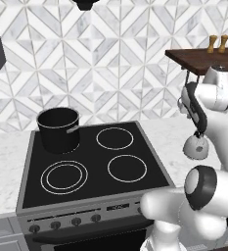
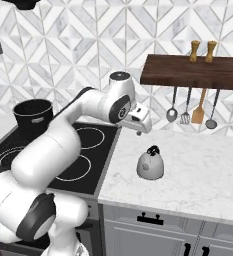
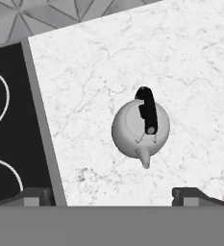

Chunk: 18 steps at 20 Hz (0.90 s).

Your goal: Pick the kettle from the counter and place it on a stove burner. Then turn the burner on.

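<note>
Glossy white arm, dark joints

The arm reaches forward, its gripper pointing down, jaws spread wide.

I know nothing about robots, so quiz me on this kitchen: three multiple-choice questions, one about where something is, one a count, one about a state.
1. Where does the kettle stand?
A. on the black cooktop
B. on the counter, right of the cooktop
C. on the wooden shelf

2. How many utensils hang under the wooden shelf?
A. two
B. four
C. six

3. What is the robot's hand doing?
A. hanging open above the kettle, holding nothing
C. gripping the kettle's handle
B. lifting the black pot

Answers:
1 B: the right base view shows it on white marble beside the cooktop's edge.
2 B: four utensils hang in a row there.
3 A: in the hand view the fingertips stand wide apart with the kettle free on the counter between them.
</note>
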### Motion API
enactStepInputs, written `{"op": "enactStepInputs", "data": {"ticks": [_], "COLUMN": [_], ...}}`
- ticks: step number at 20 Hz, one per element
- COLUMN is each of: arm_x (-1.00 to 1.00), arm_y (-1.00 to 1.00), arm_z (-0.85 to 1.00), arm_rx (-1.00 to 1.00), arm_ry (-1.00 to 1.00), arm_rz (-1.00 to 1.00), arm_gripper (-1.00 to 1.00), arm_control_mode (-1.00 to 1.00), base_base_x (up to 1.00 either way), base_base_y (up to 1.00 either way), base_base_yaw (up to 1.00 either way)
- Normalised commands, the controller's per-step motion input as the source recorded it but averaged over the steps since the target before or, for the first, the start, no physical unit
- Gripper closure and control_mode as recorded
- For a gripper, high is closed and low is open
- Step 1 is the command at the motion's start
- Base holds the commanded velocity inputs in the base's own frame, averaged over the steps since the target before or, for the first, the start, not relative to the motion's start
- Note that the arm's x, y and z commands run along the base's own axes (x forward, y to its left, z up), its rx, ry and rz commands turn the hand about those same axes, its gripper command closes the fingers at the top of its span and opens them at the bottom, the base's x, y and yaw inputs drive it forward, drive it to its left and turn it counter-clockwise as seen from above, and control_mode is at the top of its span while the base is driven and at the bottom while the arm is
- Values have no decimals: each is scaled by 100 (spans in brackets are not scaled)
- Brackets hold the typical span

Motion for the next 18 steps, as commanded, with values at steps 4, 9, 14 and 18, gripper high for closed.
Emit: {"op": "enactStepInputs", "data": {"ticks": [4,9,14,18], "arm_x": [44,21,4,0], "arm_y": [-71,-23,-6,-23], "arm_z": [-33,-33,-26,-14], "arm_rx": [-5,-1,0,0], "arm_ry": [0,0,-1,-4], "arm_rz": [-21,-16,-7,-4], "arm_gripper": [-100,-100,-100,-100], "arm_control_mode": [-100,-100,-100,-100], "base_base_x": [0,0,0,0], "base_base_y": [0,0,0,0], "base_base_yaw": [0,0,0,0]}}
